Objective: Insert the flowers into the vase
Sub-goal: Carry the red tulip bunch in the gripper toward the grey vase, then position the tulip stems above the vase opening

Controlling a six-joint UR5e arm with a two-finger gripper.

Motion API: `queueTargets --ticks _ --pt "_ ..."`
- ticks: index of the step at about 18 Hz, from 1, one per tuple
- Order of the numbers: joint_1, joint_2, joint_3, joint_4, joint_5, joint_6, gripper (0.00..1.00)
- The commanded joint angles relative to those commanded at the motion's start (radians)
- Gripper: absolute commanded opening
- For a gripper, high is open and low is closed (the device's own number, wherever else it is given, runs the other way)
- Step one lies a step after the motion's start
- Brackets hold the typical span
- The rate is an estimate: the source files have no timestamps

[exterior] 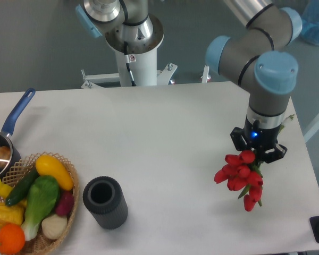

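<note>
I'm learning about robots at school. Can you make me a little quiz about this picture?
1. True or false: the flowers are already in the vase.
2. Which side of the table is the vase on, as the camera sees it? A) left B) right C) far edge
3. Fill in: the basket of toy vegetables sits right beside the ____.

Key:
1. False. The flowers hang under the pincer at the right, far from the vase.
2. A. It stands near the front left.
3. Vase. The saucepan is on the basket's other side.
</note>
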State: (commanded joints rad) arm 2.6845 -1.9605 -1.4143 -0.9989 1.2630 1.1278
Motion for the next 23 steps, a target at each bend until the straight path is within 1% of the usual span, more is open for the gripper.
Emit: queueTargets --ticks 2,5,8,10,11,12,13,14,16,18,20,21,23 --pt "-0.009 0.035 -0.006 0.041 -0.103 -0.09 0.0" --pt "-0.041 0.089 -0.011 0.094 -0.195 -0.199 0.0" --pt "-0.081 0.1 -0.032 0.158 -0.264 -0.273 0.0" --pt "-0.118 0.103 -0.073 0.175 -0.321 -0.284 0.0" --pt "-0.126 0.106 -0.095 0.189 -0.382 -0.284 0.0" --pt "-0.133 0.107 -0.118 0.213 -0.481 -0.286 0.0" --pt "-0.134 0.107 -0.135 0.224 -0.595 -0.287 0.0" --pt "-0.134 0.111 -0.14 0.226 -0.667 -0.296 0.0" --pt "-0.141 0.135 -0.14 0.226 -0.714 -0.348 0.0" --pt "-0.147 0.153 -0.144 0.226 -0.801 -0.385 0.0" --pt "-0.138 0.192 -0.17 0.232 -0.891 -0.387 0.0" --pt "-0.134 0.207 -0.186 0.232 -0.924 -0.387 0.03" --pt "-0.112 0.227 -0.213 0.233 -0.979 -0.373 0.03"
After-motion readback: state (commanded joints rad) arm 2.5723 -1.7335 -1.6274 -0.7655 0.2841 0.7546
